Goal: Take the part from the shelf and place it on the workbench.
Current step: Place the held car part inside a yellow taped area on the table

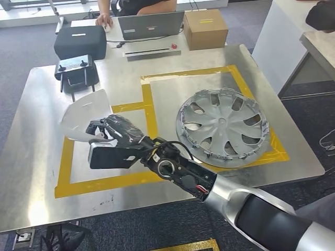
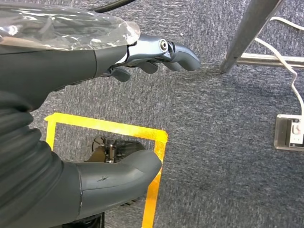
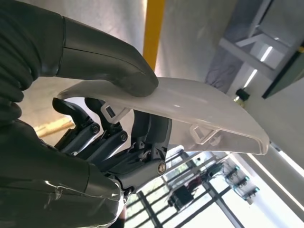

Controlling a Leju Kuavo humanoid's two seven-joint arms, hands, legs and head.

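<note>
Currently the right hand reaches across the near part of the metal workbench and holds a pale, translucent white part over the left side of the table, across the far-left corner of the yellow tape outline. From the right wrist view the thumb presses on one face of the part while the dark fingers curl against the other, so it is clamped between them. To the right, inside a second taped square, a silver wheel cover lies flat. At the far edge sit a black case, a laptop and a cardboard box, with a person's hand beside the laptop. The left hand hangs over grey carpet, holding nothing, thumb and fingers apart.
</note>
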